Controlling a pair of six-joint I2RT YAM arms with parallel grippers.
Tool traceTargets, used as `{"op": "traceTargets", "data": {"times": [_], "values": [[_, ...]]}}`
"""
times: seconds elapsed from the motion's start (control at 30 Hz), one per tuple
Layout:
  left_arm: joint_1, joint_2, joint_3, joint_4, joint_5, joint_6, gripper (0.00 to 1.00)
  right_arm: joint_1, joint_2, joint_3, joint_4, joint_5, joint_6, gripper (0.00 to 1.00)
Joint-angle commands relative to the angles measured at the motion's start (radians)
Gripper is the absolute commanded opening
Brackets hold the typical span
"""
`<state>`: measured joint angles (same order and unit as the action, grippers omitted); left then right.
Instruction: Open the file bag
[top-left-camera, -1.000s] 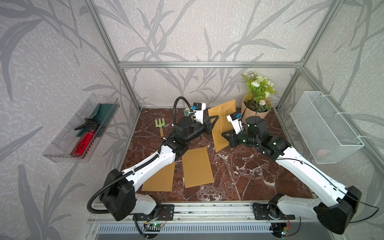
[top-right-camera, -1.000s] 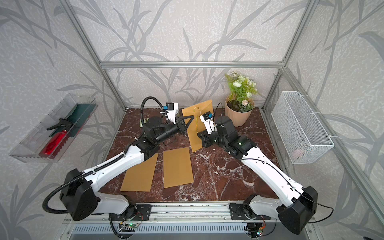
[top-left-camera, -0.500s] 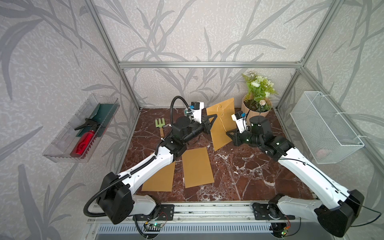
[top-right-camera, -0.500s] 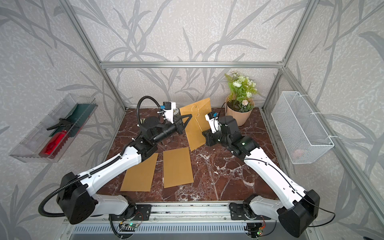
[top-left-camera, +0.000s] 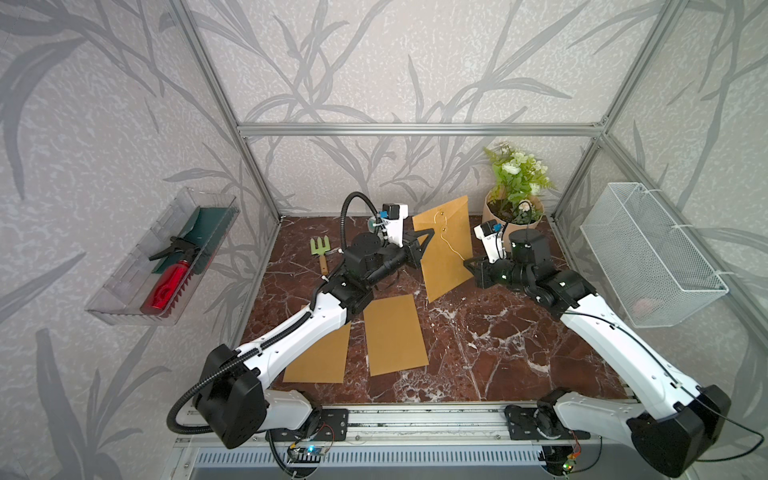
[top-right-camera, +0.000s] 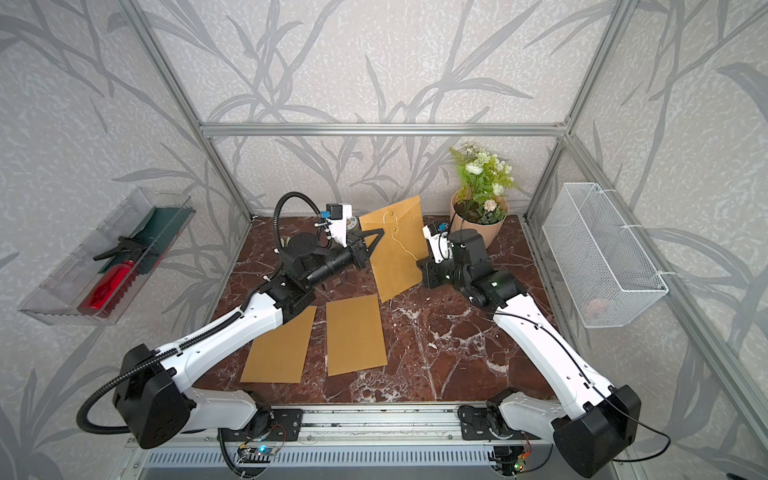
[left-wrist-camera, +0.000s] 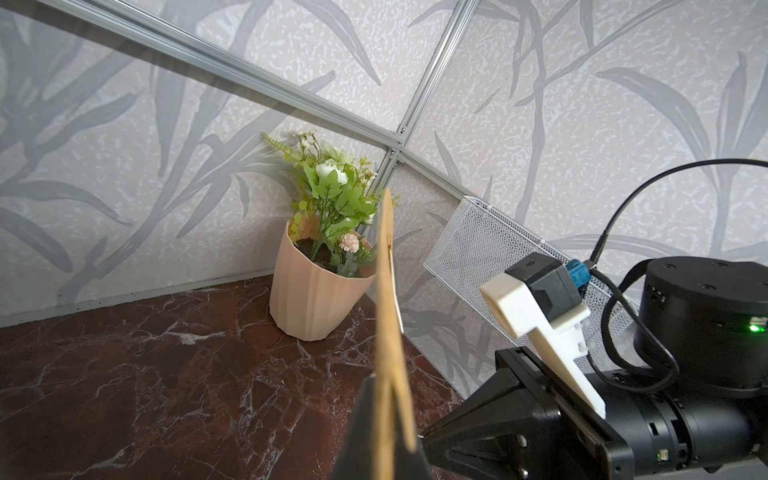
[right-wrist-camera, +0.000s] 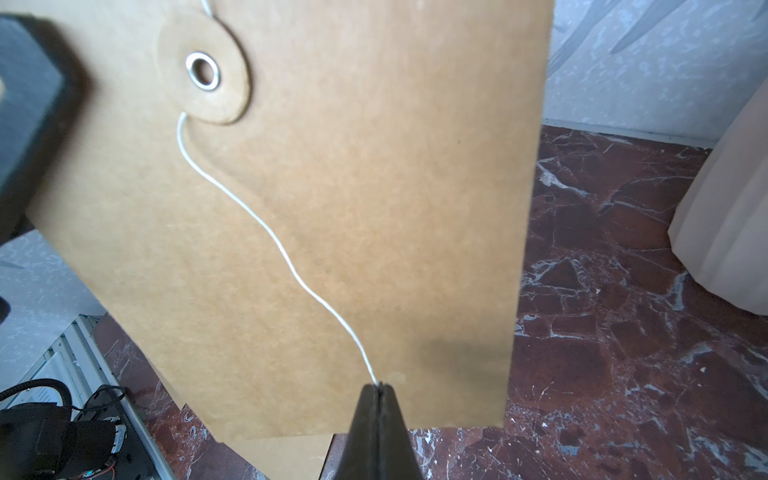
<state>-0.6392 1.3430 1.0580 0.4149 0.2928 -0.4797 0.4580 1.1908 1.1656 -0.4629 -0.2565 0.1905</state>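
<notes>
The file bag is a brown paper envelope that stands upright above the marble table. My left gripper is shut on its side edge. In the left wrist view the bag is seen edge-on, running up from between the shut left gripper. A white string runs from under the round fastener disc across the bag's face. My right gripper is shut on the string's free end, in front of the bag.
Two more brown envelopes lie flat near the front. A potted plant stands at the back right, close behind the right arm. A green hand rake lies back left. A wire basket and a clear tray hang on the side walls.
My right gripper has drawn back to the right, away from the bag, with the string end in it. The left gripper and the bag have barely moved.
</notes>
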Motion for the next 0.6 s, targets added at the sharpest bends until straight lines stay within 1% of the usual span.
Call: {"op": "traceTargets", "data": {"times": [0.0, 0.2, 0.57], "values": [[0.005, -0.041, -0.012, 0.024, 0.010, 0.000, 0.00, -0.011, -0.002, 0.046, -0.025, -0.014, -0.021, 0.00], [0.005, -0.046, -0.015, 0.015, 0.021, 0.002, 0.00, -0.028, 0.013, 0.087, -0.050, -0.001, -0.041, 0.00], [0.004, -0.063, -0.029, 0.004, 0.019, 0.013, 0.00, -0.088, 0.030, 0.156, -0.112, -0.004, -0.072, 0.00]]}}
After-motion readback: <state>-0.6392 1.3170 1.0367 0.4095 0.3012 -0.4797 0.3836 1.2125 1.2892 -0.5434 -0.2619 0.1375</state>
